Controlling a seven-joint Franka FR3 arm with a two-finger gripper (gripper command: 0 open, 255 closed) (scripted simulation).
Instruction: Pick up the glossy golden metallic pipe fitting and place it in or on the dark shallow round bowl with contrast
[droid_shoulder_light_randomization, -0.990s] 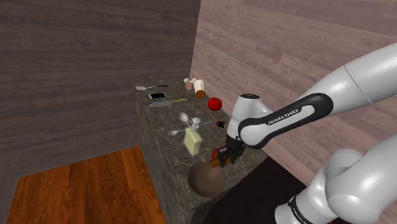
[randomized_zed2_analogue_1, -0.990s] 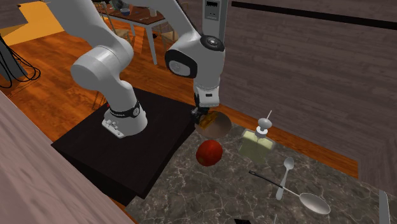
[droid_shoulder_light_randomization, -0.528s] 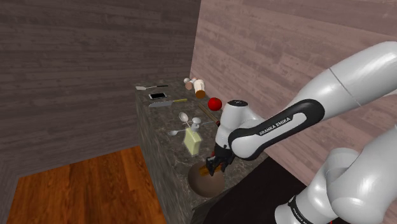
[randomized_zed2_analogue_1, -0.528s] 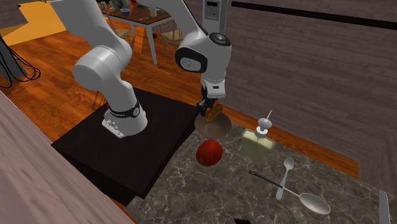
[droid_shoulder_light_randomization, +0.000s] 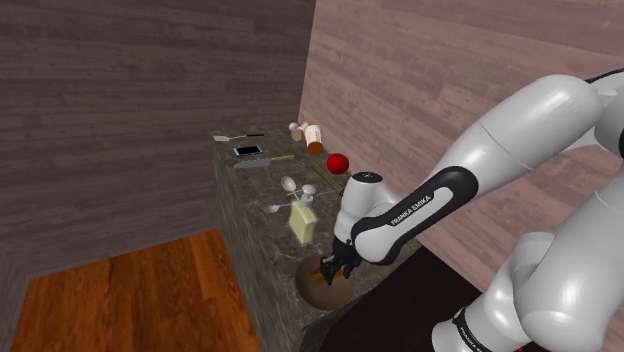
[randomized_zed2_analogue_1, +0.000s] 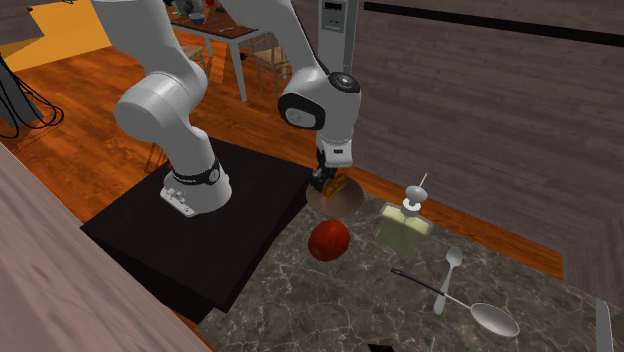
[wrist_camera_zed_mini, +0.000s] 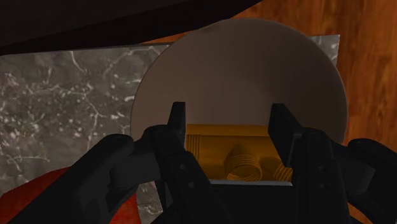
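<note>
The golden pipe fitting (wrist_camera_zed_mini: 232, 153) sits clasped between my black fingers (wrist_camera_zed_mini: 178, 124), so my gripper (wrist_camera_zed_mini: 230, 130) is shut on it. Just beyond the fingertips lies the brown shallow round bowl (wrist_camera_zed_mini: 242, 70). In the shoulder view my gripper (droid_shoulder_light_randomization: 328, 272) hangs low over the bowl (droid_shoulder_light_randomization: 318, 292) at the counter's near end, the fitting (droid_shoulder_light_randomization: 320, 270) showing as an orange glint over the bowl's inside. From the second exterior view the fitting (randomized_zed2_analogue_1: 338, 186) and gripper (randomized_zed2_analogue_1: 332, 184) are right above the bowl (randomized_zed2_analogue_1: 340, 203). Whether the fitting touches the bowl I cannot tell.
A red apple (randomized_zed2_analogue_1: 329, 240) lies close beside the bowl. A yellowish block (droid_shoulder_light_randomization: 303, 222) with a white piece on top, spoons (randomized_zed2_analogue_1: 480, 315), a phone (droid_shoulder_light_randomization: 248, 150) and a second red ball (droid_shoulder_light_randomization: 338, 162) lie farther along the dark marble counter (randomized_zed2_analogue_1: 350, 300). The bowl is near the counter's edge.
My gripper carried the fitting from beside the bowl to over it and came down lower toward its inside. The bowl and other objects stayed put.
</note>
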